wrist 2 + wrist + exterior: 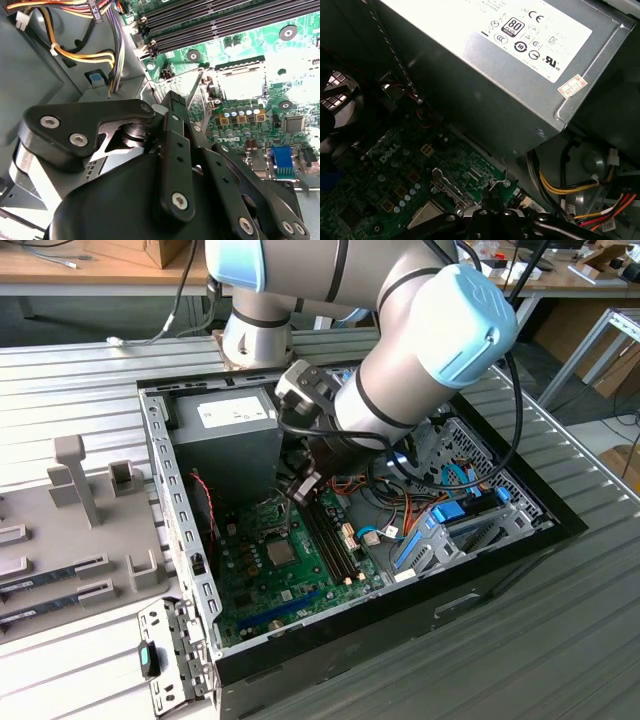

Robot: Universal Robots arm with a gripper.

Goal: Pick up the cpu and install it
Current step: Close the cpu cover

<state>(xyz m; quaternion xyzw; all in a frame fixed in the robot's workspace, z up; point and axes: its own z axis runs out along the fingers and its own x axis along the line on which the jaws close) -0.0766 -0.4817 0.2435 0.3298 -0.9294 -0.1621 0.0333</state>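
Cpu (281, 552) in the exterior view is a small silver-grey square lying flat in the socket area of the green board (262, 585). It sits inside the open case (180, 540), below the grey power supply (232, 432) and to the exterior view's left of the long memory slots (330, 535). The tool (303, 488) hangs just above the board, near the cpu but up and to the exterior view's right of it. It carries nothing I can make out, so I judge the chip set down and the work now at the seating or latching stage.

In the second wrist view the tool (173, 102) points at a thin metal lever (195, 91) beside the socket (243, 82). I cannot tell whether it is clenched or released. The socket's middle is a pale, glaring square in a dark frame. If the lever is the job, it is best pushed slowly along its own arc, clear of the small capacitors (241, 111) beside it, with no side load on the chip.

In the first wrist view the cpu (426, 216) is a dull grey square edged by a metal frame (451, 187). Whether that frame lies flat or stands raised I cannot tell.
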